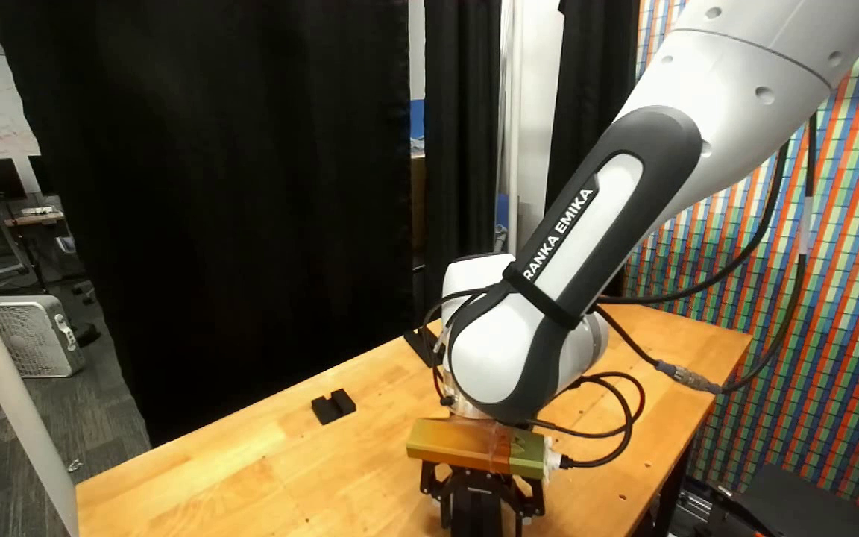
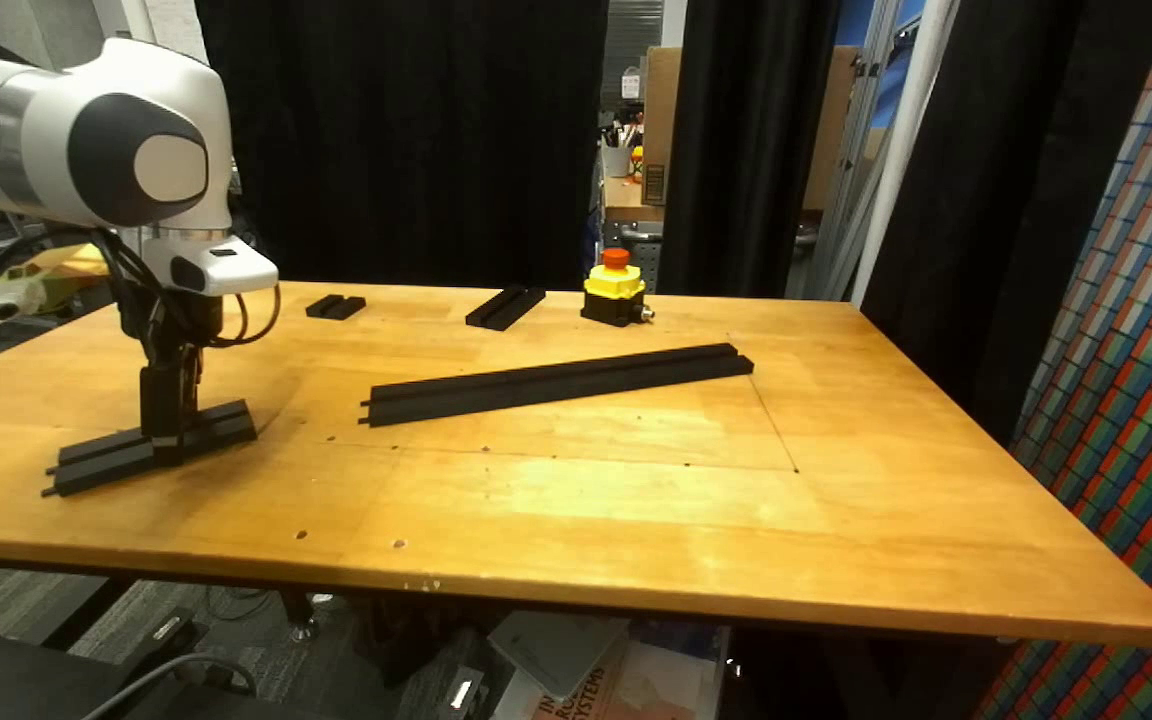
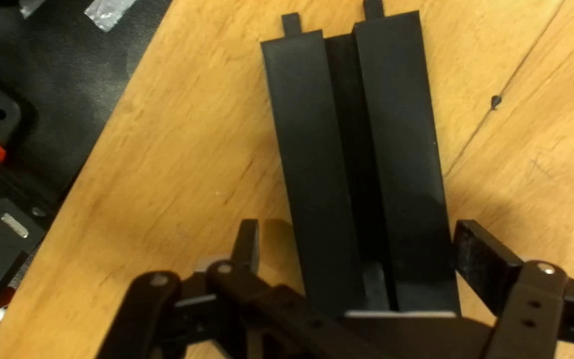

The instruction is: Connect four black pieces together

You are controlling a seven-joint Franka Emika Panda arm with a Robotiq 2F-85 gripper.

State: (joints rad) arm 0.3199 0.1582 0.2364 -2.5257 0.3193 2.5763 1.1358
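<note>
A grooved black bar [image 2: 101,466] lies flat on the table in an exterior view, two small pegs on one end. My gripper [image 2: 170,452] is lowered over it. In the wrist view my gripper [image 3: 357,244] is open, its fingers on either side of the bar [image 3: 312,159]. The left finger stands apart from the bar; the right is close to its edge, and I cannot tell if it touches. A long black strip [image 2: 561,386], with pegs at its near-left end, lies mid-table, apart from this bar. Its seams are too faint to count its pieces.
A stubby black slab [image 2: 506,307] and a tiny squarish black block [image 2: 336,306] lie near the back edge. A yellow emergency stop with a red button [image 2: 614,288] stands beside the slab. The table's edge [image 3: 117,107] runs close to the bar in the wrist view.
</note>
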